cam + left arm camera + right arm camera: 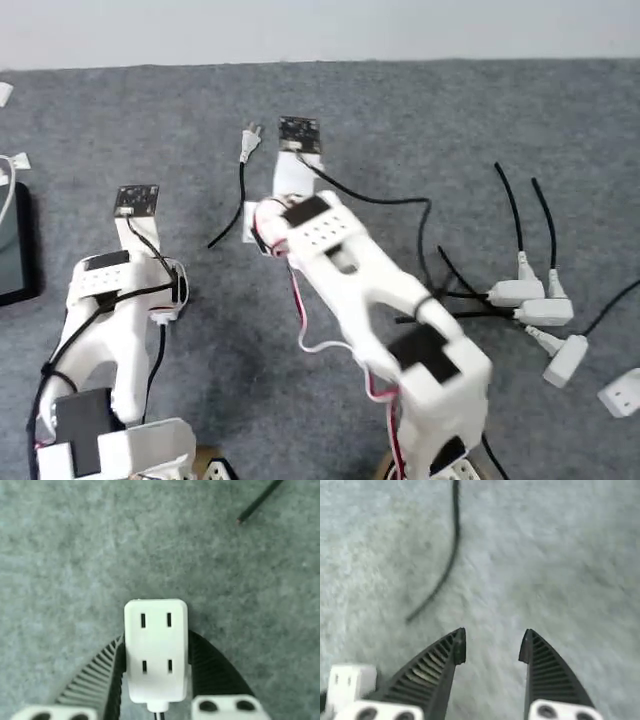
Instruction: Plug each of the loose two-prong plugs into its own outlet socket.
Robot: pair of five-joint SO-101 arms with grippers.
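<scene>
The left gripper (156, 640) pinches a white plastic outlet socket block (156, 652) between its ribbed black fingers, slotted face turned up at the wrist camera, presumably so that a plug can be pushed straight in. The block shows four slots, in two pairs. The right gripper (492, 647) hangs over the grey felt-like table cover (450, 120) with fingers spread and nothing between them. It is probably meant for the one loose white two-prong plug (250, 140) at the upper centre of the high view, whose thin black cord (240, 190) trails down and left. The held white socket block (345, 685) shows at the lower left of that gripper's wrist view. Toward the right edge of the high view lie four more white plug or socket bodies (545, 312) (which is which I cannot tell), with black cords among them.
</scene>
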